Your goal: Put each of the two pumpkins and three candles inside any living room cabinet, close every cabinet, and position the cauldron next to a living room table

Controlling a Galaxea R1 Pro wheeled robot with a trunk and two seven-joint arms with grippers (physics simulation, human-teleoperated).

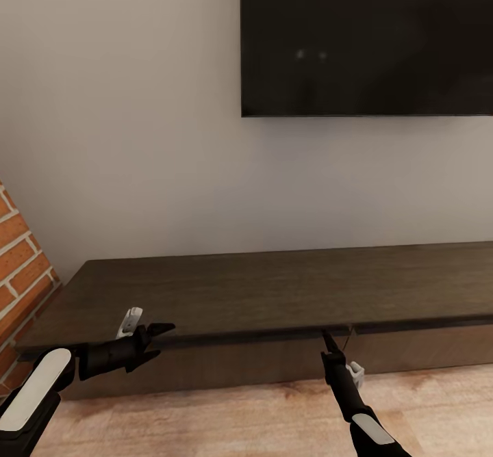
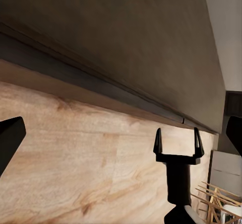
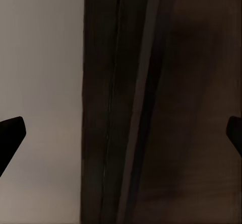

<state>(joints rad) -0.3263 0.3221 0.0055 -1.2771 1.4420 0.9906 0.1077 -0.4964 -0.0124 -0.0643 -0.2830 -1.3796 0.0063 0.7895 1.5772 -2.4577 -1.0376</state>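
Note:
The cabinet [image 1: 274,286] is a long, low dark-brown unit against the wall, and both of its drawer fronts look shut. My left gripper [image 1: 163,341] is open at the front edge of the cabinet top [image 2: 126,43], near its left end. My right gripper [image 1: 327,339] points up at the front edge, beside the seam between the two drawer fronts. It stands open with nothing between its fingers, as the left wrist view of the right gripper [image 2: 177,141] confirms. The right wrist view is close on the cabinet edge [image 3: 151,103]. Pumpkins, candles, cauldron and table are out of view.
A dark TV [image 1: 366,40] hangs on the wall above the cabinet. A brick wall [image 1: 20,265] closes in at the left end. Light wooden floor [image 1: 239,409] runs in front. A wooden slatted rack [image 2: 217,204] and a white unit [image 2: 227,168] stand further along.

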